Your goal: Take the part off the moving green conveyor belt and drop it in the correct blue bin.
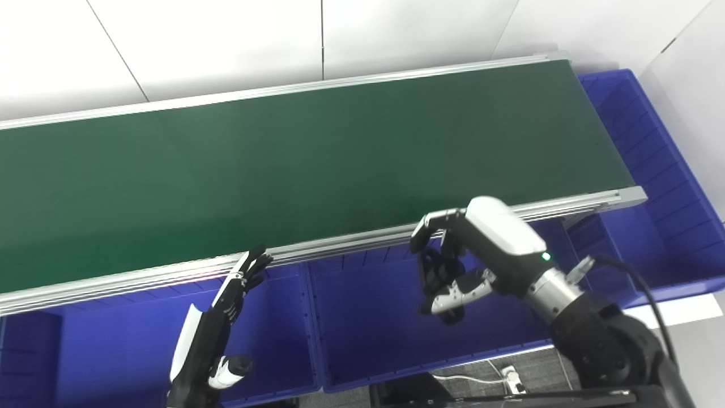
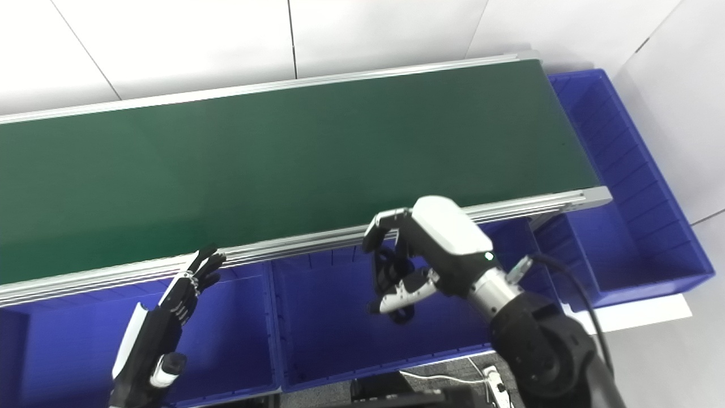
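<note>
In the left eye view, the green conveyor belt (image 1: 317, 158) runs across the picture, with an aluminium rail (image 1: 351, 243) along its near edge. No part shows on the belt surface. Below the rail stand blue bins: a left bin (image 1: 113, 340), a middle bin (image 1: 374, 334), and a long bin (image 1: 651, 170) that goes around the right end of the belt. The left hand (image 1: 221, 317) is above the left bin, its fingers (image 1: 252, 269) straight and apart, pointing to the rail, and it holds nothing. The right hand (image 1: 459, 260) hangs over the middle bin just beside the rail, with fingers curled downward toward the thumb. Whether something small sits inside this curl, one cannot tell.

In the right eye view, the same scene appears a little shifted. The right hand (image 2: 408, 260) shows again the curled fingers (image 2: 385, 218) over the middle bin (image 2: 334, 328), and the inside of the grasp is dark and unclear. The left hand (image 2: 164, 323) stays flat and open over the left bin (image 2: 232, 334). A white power strip (image 2: 491, 375) lies on the floor below.
</note>
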